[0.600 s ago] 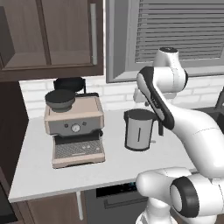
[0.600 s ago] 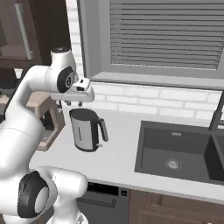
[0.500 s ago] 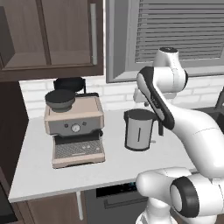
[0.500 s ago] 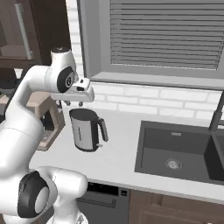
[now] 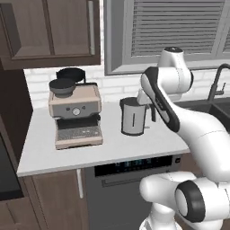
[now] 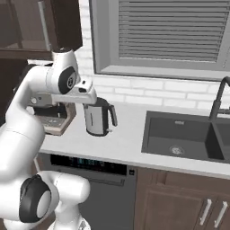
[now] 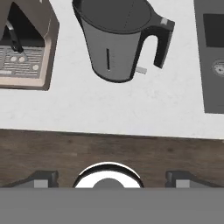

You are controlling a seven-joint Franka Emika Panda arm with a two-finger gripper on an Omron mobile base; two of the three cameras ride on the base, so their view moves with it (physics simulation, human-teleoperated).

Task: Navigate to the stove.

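At the bottom of the hand view the jaws stand spread wide, one dark fingertip [image 7: 43, 178] far to the left and the other far to the right, with nothing between them. Beyond them lies a brown wooden band [image 7: 109, 146], then the pale speckled table [image 7: 131, 109].

On that table, straight ahead of the jaws, stands a grey kettle [image 7: 116, 43], upright, its black handle turned toward the sink [image 7: 214, 57]. Just beside the kettle on the other side sits a beige espresso machine [image 7: 24, 48], apart from it, its drip tray facing the table's front edge.

From the left base view the white arm [image 5: 179, 121] bends over the table with its hand held in front of the kettle [image 5: 133, 117]. The espresso machine [image 5: 76, 117] sits left of it, below a dark wooden cabinet [image 5: 49, 31]. Under the table's edge is a grey dishwasher [image 5: 130, 179].

From the right base view the kettle [image 6: 99, 117] stands between the espresso machine [image 6: 56, 121] and the dark sink [image 6: 179, 137], whose black faucet [image 6: 219, 96] rises at the right. Slatted blinds [image 6: 170, 31] cover the window above the white brick wall.

Where the stove lies I cannot tell from these views, nor which way its long axis runs.
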